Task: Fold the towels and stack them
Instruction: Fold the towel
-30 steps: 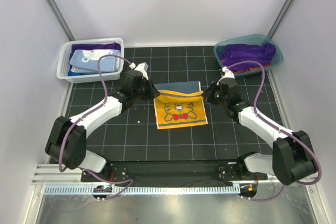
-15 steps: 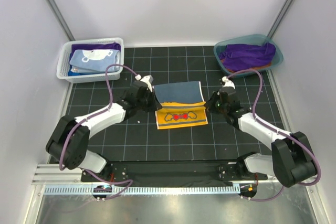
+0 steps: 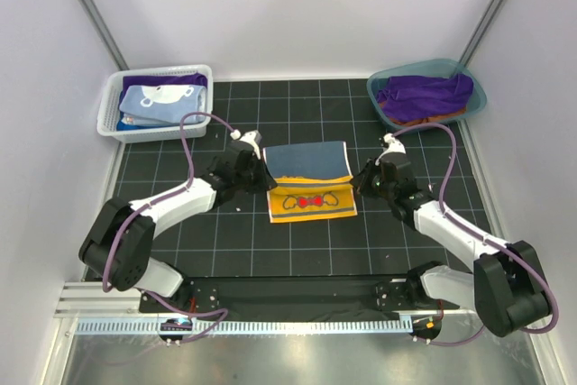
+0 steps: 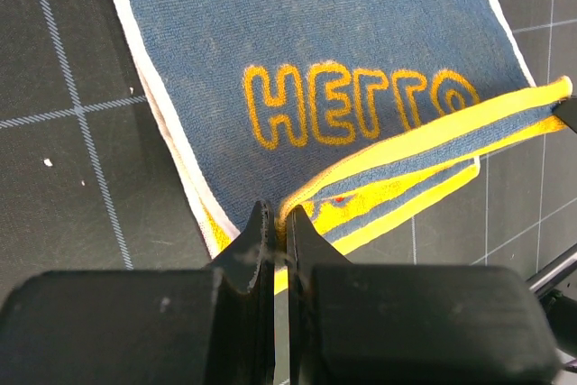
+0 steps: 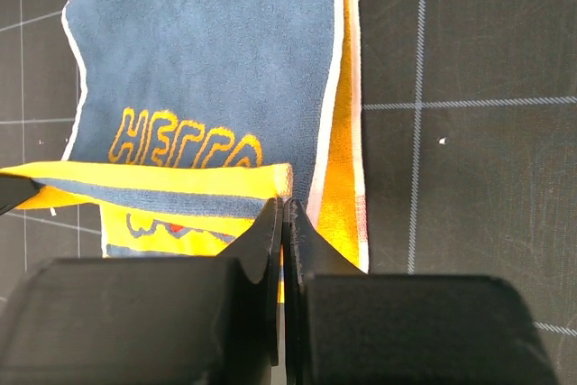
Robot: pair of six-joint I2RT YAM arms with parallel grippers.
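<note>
Top view: a second ago the yellow-orange and navy towel [image 3: 311, 182] was already partly folded, with more of the cartoon face showing. Now its far edge is pulled over toward the near side. The navy back covers the far part, and only a near yellow strip with the red bow shows. Little has shifted in the last half second. The towel sits mid-bench [image 3: 225, 232] between the arms. The left hand [image 3: 263, 175] is at the towel's left edge and the right hand [image 3: 362, 182] at its right edge. This looks like the first fold, about halfway over, with the edge not yet laid down. The white mesh basket [image 3: 108, 125], far left, holds a light blue towel [image 3: 158, 99]. The teal tub [image 3: 374, 87], far right, holds a purple towel [image 3: 428, 92].

Left wrist view: the left hand [image 4: 278, 227] is pinched nearly shut on the towel's [image 4: 343, 60] yellow hem. The hem runs as a taut band off to the right. The navy back carries yellow outlined lettering and white piping along its edge.

Right wrist view: the right hand [image 5: 281, 214] is clamped tight on the other corner of the same hem. The towel [image 5: 207, 60] is smooth with no bunching. A yellow layer peeks out beneath on the right.
</note>
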